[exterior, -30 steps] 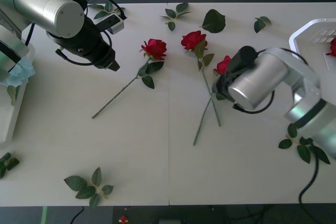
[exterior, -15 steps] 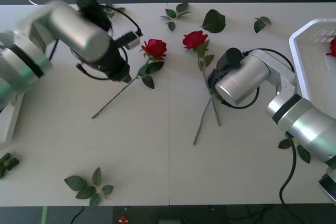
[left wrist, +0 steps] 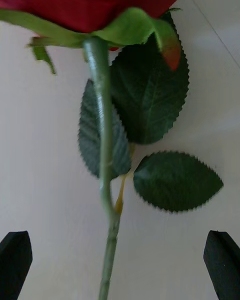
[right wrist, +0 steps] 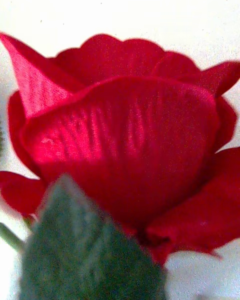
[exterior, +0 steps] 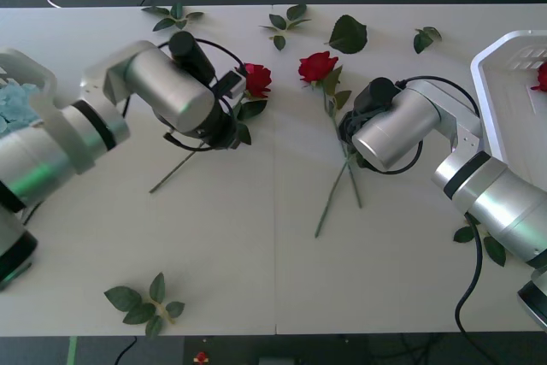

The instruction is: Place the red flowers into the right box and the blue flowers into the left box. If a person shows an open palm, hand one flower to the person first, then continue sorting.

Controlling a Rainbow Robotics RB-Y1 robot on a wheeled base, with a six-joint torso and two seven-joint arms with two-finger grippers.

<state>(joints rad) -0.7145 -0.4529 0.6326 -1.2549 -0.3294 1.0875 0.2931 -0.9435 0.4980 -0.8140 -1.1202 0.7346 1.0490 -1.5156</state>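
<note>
So my left arm (exterior: 171, 96) swings in from the far-left corner and now sits right over the leaves of the left rose (exterior: 255, 79), black fingers (left wrist: 15, 260) spread either side of its stem. Right arm (exterior: 389, 130) slides inward too, now covering the 3rd rose head that showed before.

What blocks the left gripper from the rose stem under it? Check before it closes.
Nothing visible. In the left wrist view, the left gripper has its black fingers open on either side of the rose stem. Only the rose's own leaves lie beside it on the table.
</note>
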